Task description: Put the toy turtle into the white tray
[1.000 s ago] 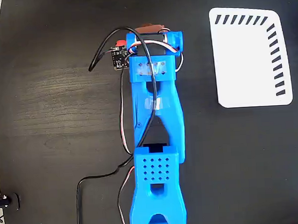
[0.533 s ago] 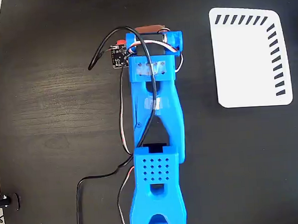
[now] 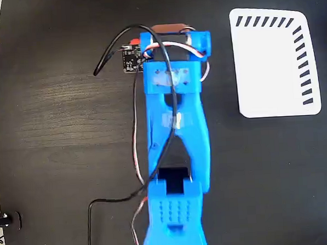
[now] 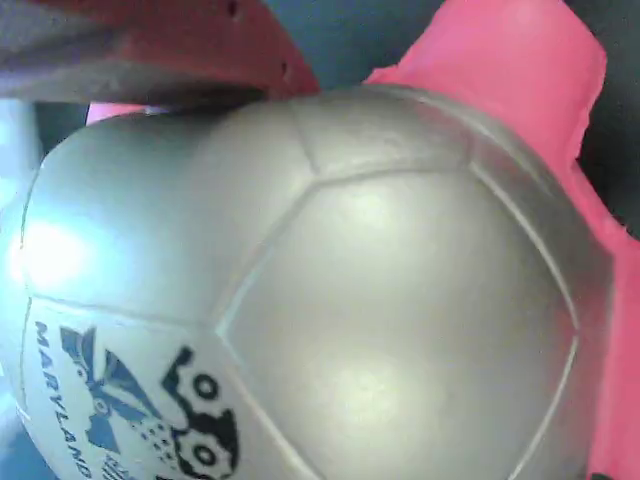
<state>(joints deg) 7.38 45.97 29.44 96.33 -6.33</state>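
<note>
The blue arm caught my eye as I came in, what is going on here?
The blue arm reaches across the black table, its wrist camera filled by the toy turtle, whose silver shell sits right against the lens. Whether the fingers grip it cannot be told. The white tray lies apart to the right in the fixed view, with nothing in it.

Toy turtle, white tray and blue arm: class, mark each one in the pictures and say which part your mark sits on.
toy turtle [image 4: 390, 300]: wrist view, middle of the silver shell.
white tray [image 3: 270, 67]: fixed view, bare white middle.
blue arm [image 3: 175, 138]: fixed view, long middle link.
</note>
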